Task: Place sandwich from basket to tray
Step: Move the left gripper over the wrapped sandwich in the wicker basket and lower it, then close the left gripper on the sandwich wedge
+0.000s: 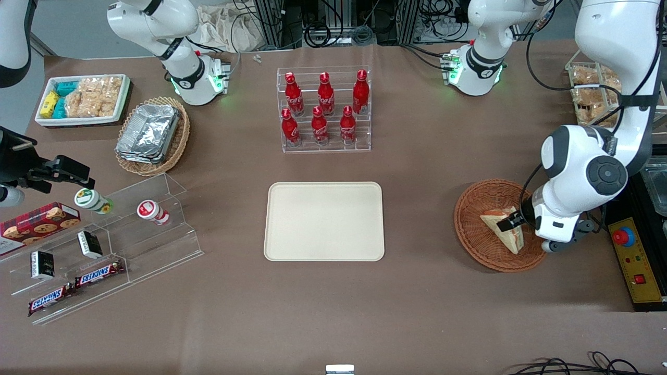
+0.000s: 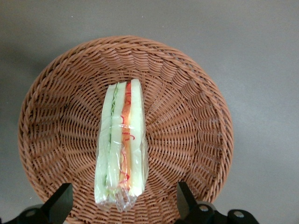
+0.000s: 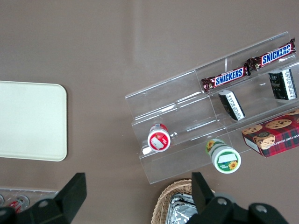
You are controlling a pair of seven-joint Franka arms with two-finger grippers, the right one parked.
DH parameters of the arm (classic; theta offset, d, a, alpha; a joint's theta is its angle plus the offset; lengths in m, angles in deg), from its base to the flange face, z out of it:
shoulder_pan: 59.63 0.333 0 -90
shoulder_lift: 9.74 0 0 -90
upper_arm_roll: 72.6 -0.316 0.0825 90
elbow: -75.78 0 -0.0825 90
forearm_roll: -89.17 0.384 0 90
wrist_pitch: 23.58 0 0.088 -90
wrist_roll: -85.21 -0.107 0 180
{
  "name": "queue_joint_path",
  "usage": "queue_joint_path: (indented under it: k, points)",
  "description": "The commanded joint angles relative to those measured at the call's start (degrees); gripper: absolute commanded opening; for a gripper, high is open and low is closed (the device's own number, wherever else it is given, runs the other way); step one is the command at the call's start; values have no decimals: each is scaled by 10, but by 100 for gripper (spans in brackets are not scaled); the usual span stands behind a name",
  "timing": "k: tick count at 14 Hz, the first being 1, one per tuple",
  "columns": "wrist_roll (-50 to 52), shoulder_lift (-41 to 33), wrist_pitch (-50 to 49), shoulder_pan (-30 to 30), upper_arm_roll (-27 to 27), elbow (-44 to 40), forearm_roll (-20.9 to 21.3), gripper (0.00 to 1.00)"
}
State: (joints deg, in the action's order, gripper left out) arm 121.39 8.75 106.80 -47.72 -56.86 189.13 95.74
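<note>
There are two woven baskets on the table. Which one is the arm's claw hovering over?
The gripper, fingers open, is above the reddish-brown round wicker basket holding the wrapped sandwich, not the tan basket with foil containers.

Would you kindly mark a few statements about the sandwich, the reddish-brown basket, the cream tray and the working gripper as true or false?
1. The plastic-wrapped triangular sandwich lies inside the round reddish-brown wicker basket. True.
2. The flat cream rectangular tray already carries the sandwich. False: nothing lies on it.
3. The left gripper is above the basket, fingers open on either side of the sandwich. True.
4. The gripper has lifted the sandwich clear of the basket. False: it rests on the basket's weave.
5. Six red bottles stand on the tray. False: they stand in a clear rack, farther from the front camera.
</note>
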Motion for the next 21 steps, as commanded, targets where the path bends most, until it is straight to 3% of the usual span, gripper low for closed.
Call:
queue_joint_path:
  k: [1,13,14,16,19,21]
  points:
    - [16,-6,38,2,-3,37,13,100]
    - [15,39,97,1,-15,57,13,99]
    - [15,38,97,1,-15,55,13,89]
    - [14,38,97,0,-15,50,13,54]
    - [15,36,95,-3,-15,45,13,10]
    - [18,35,93,-5,-14,45,13,5]
